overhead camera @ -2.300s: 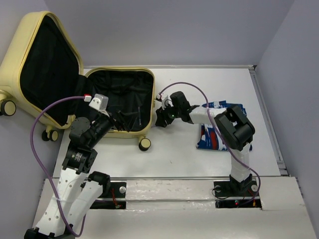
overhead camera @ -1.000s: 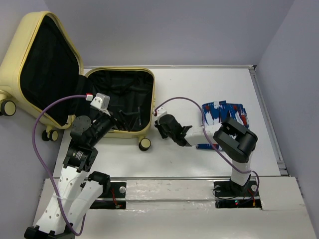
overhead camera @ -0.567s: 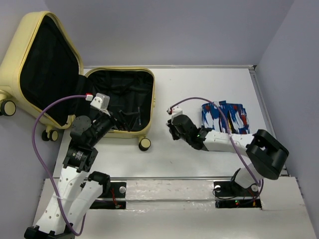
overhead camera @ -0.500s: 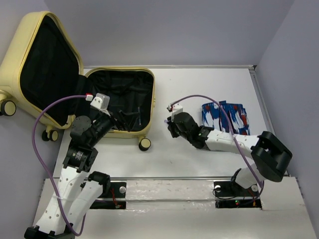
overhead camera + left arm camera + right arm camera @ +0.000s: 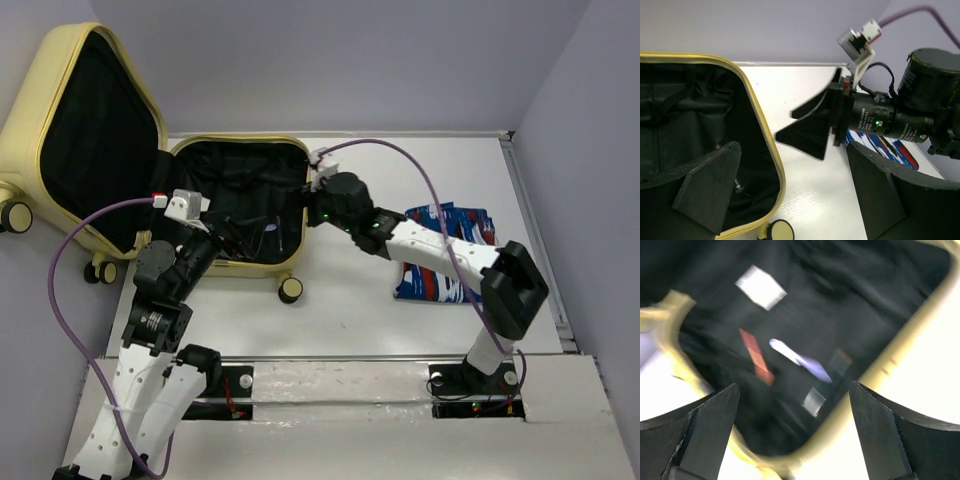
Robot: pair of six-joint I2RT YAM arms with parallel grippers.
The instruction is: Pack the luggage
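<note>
The luggage (image 5: 235, 180) is seen open at the table's far left, with the lid propped back. The right gripper (image 5: 793, 386) is held at its right rim, fingers parted and nothing gripped. The left gripper (image 5: 792, 147) is poised over the lining, likewise spread. Blurred shapes inside are small loose items.

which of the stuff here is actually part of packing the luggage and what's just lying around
Part of the job:
- the open luggage
- the folded patterned cloth, probably what goes in
- the left tool and right tool, both open near the luggage's rim

Just there:
- the table
- the purple cables
</note>
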